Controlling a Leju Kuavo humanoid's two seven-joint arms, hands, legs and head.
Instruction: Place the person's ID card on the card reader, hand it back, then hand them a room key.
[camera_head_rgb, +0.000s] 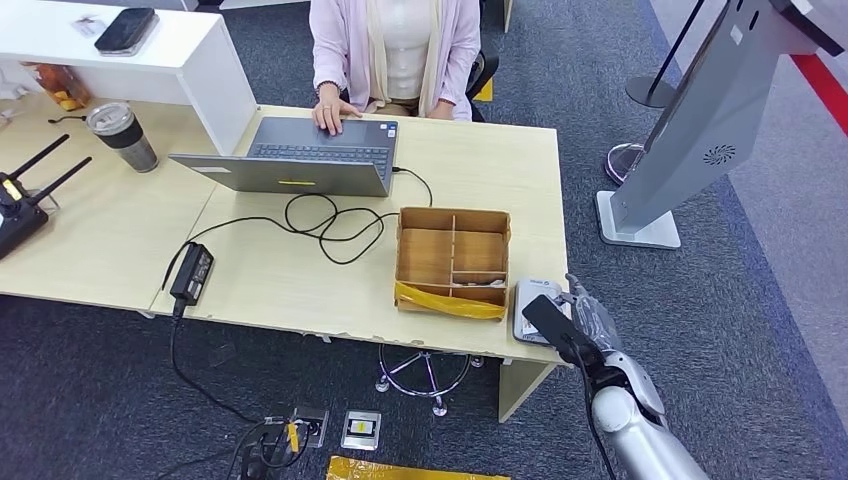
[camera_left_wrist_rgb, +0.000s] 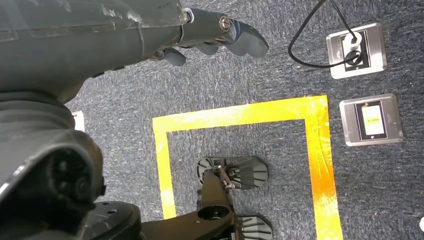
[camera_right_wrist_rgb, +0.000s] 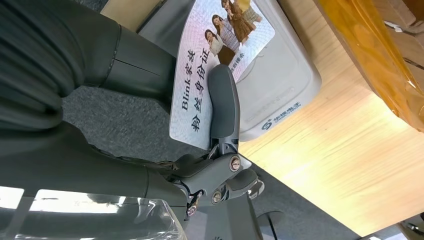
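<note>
The pale printed ID card (camera_right_wrist_rgb: 215, 55) is pinched under the thumb of the right hand (camera_head_rgb: 575, 325), hanging over the grey plastic card reader (camera_right_wrist_rgb: 285, 85) at the wooden desk's (camera_head_rgb: 300, 280) corner. The left hand (camera_left_wrist_rgb: 210, 35) hangs unclenched, holding nothing.

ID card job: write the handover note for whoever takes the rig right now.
Right hand pinches the glossy white photo ID card over the pale grey card reader at the wooden desk's near right corner; whether the card touches it cannot be told.
Left hand hangs over the carpet, holding nothing.
Partitioned cardboard box sits beside the reader; no room key identifiable.
Left: finish the read, return the card to the seated person, hand over a key.
</note>
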